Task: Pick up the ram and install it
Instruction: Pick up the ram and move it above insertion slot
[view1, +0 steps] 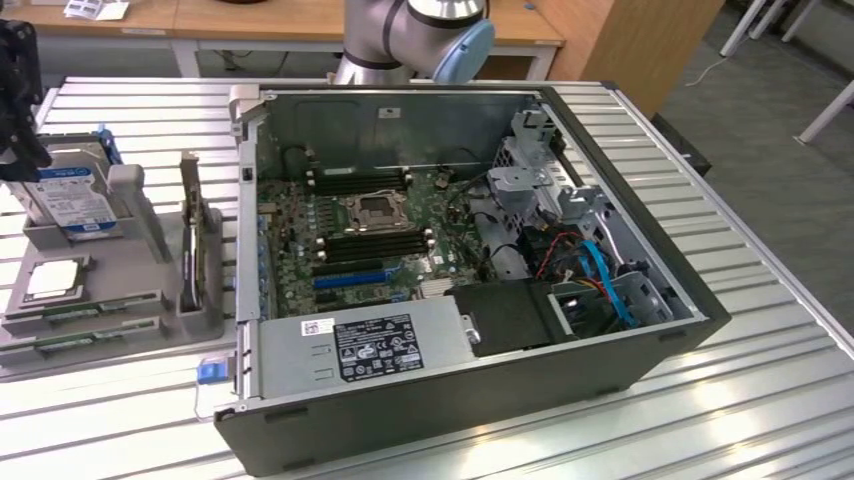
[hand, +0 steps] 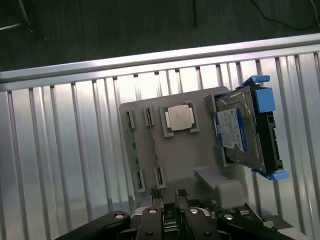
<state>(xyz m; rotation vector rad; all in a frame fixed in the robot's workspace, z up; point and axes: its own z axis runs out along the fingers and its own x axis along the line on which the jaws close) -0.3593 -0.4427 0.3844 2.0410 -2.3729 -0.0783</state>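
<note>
Two ram sticks, thin and green, lie on edge in slots of the grey holder tray (view1: 134, 270), one (view1: 83, 309) just behind the other (view1: 74, 340). From the wrist they show as narrow green strips, one (hand: 133, 150) near the tray's edge and one (hand: 155, 160) beside it. My gripper (hand: 169, 199) hovers above the tray with its dark fingertips (hand: 157, 200) a small gap apart and nothing between them. In the exterior view the gripper (view1: 14, 100) is a dark shape at the far left, above the hard drive. The open computer case (view1: 641, 260) shows long black memory slots (view1: 380, 243) on its motherboard.
The tray also holds a square silver processor (hand: 180, 118) and a blue-labelled hard drive (hand: 240, 132) standing on edge. A thin upright card (view1: 198, 240) stands in the tray's side nearest the case. A power supply (view1: 360, 350) and cables (view1: 587, 270) crowd the case's front and the exterior view's right.
</note>
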